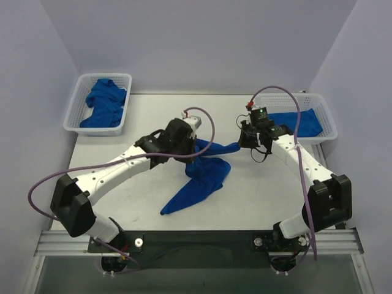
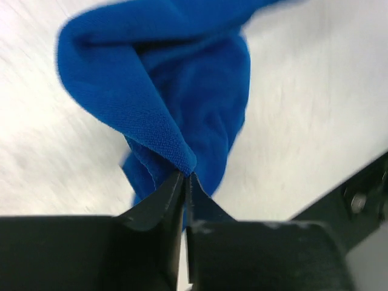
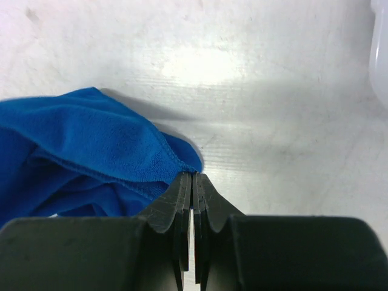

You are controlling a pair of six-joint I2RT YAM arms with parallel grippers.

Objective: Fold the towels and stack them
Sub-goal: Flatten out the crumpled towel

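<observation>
The left gripper (image 2: pixel 187 176) and right gripper (image 3: pixel 193 176) each clamped tight an edge of the towel (image 1: pixel 205 174) bunched in the middle of the worktop (image 1: pixel 153 116), so spreading seemed in hand, calling next for drawing apart.

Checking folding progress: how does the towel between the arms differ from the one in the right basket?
The middle towel is bunched and twisted; the basket towel lies flat. The left gripper and right gripper pinch the middle towel; neither holds the basket towel. Both are blue.
</observation>
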